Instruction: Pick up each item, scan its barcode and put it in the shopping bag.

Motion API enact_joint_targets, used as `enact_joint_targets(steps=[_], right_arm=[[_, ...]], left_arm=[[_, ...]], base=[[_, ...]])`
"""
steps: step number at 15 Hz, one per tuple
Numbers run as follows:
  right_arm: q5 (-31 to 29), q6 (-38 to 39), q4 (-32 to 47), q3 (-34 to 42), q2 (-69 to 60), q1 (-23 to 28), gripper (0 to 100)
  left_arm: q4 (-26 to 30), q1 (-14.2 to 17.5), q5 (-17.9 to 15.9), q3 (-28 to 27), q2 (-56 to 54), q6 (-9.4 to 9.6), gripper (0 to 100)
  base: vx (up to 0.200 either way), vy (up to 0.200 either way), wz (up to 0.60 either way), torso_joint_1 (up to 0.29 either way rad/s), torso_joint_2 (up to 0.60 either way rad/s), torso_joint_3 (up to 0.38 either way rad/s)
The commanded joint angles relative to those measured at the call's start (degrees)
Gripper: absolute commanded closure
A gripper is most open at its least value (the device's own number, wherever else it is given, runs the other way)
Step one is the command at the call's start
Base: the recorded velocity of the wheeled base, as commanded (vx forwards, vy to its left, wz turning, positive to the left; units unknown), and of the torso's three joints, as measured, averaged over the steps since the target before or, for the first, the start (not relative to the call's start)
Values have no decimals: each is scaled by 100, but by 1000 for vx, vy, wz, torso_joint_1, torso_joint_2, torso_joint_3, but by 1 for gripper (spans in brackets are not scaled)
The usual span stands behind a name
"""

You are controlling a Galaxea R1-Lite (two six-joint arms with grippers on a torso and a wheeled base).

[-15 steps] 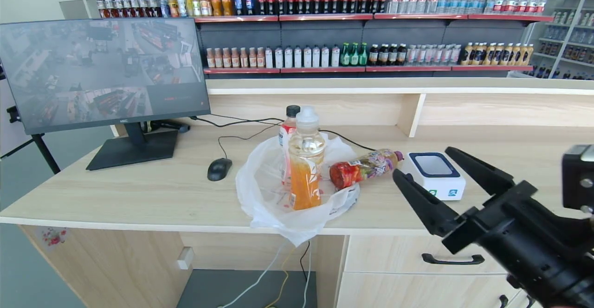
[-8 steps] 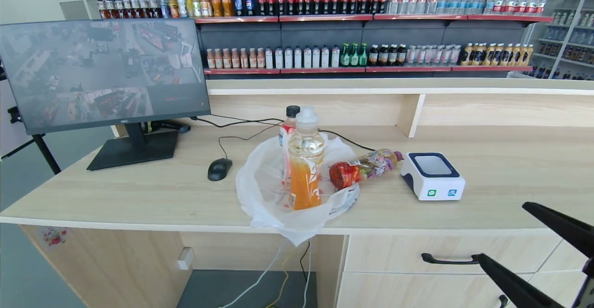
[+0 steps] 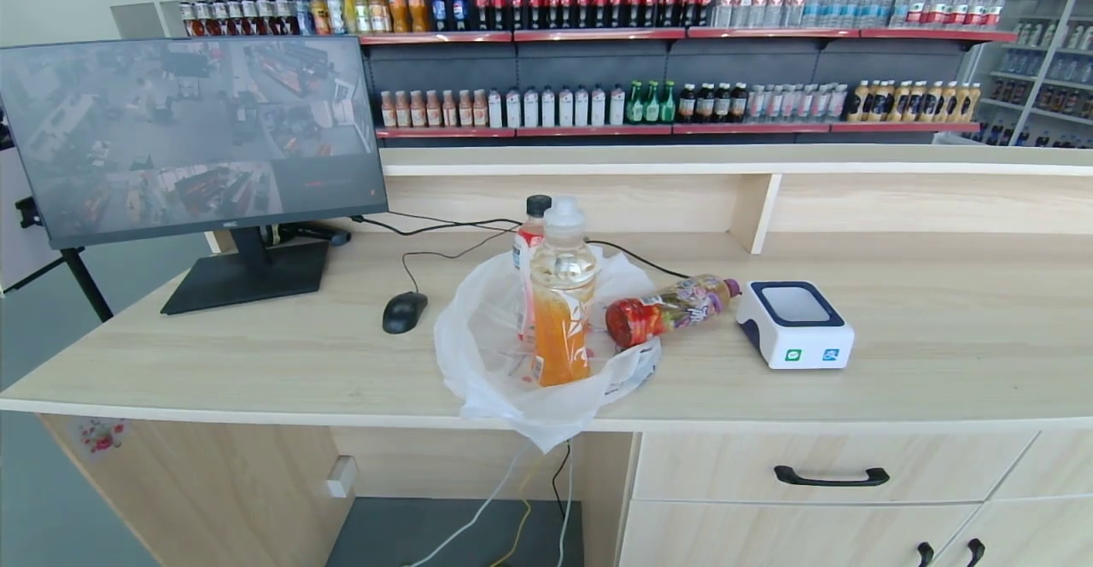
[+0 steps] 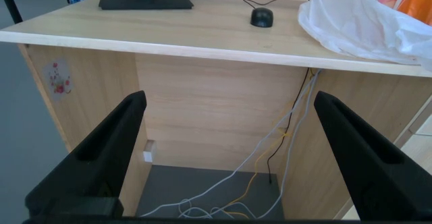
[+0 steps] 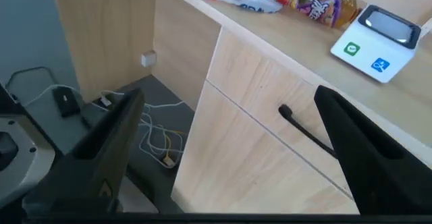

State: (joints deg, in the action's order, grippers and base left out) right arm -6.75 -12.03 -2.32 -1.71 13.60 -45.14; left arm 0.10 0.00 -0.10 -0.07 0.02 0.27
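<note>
Right claw [image 5: 226, 99], gaping empty below the desk [image 5: 283, 38], is nearer: toppled bottle [image 5: 307, 1] lies above and ahead, lengthwise across its gape

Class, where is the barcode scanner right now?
In the head view, the barcode scanner sits on the counter, right of the shopping bag, beside the lying bottle.

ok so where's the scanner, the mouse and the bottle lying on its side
white box-shaped barcode scanner with dark blue top [image 3: 795, 325], head view, middle of its body
black computer mouse [image 3: 404, 312], head view, middle of its back
lying plastic bottle with red and purple label [image 3: 670, 306], head view, middle of its label
</note>
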Motion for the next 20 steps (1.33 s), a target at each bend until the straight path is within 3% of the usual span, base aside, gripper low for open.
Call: enact_joint_targets(steps=[1,3,6,8,12,13,15,20], right_arm=[[324,236,592,-181,-1360,-21,0],[816,562,610,-163,-1360,-3,0],[719,632,487,-31,-1343,278,0],[587,711,372,12,-1070,1192,0],[579,535,372,12,-517,4233,0],[579,553,372,12,-807,4558,0],[579,808,249,162,-1360,4558,0],[579,1309,240,162,-1360,4558,0]], left_arm=[[-1,0,-8,-1,-2,0,0],[-1,0,1,-1,-2,0,0],[-1,0,1,-1,-2,0,0],[-1,0,1,-1,-2,0,0],[-1,0,1,-1,-2,0,0],[-1,0,1,-1,-2,0,0],[-1,0,1,-1,-2,0,0],[-1,0,-8,-1,-2,0,0]], base=[[0,0,0,0,0,0],[0,0,0,0,0,0],[0,0,0,0,0,0],[0,0,0,0,0,0],[0,0,0,0,0,0],[0,0,0,0,0,0],[0,0,0,0,0,0],[0,0,0,0,0,0]])
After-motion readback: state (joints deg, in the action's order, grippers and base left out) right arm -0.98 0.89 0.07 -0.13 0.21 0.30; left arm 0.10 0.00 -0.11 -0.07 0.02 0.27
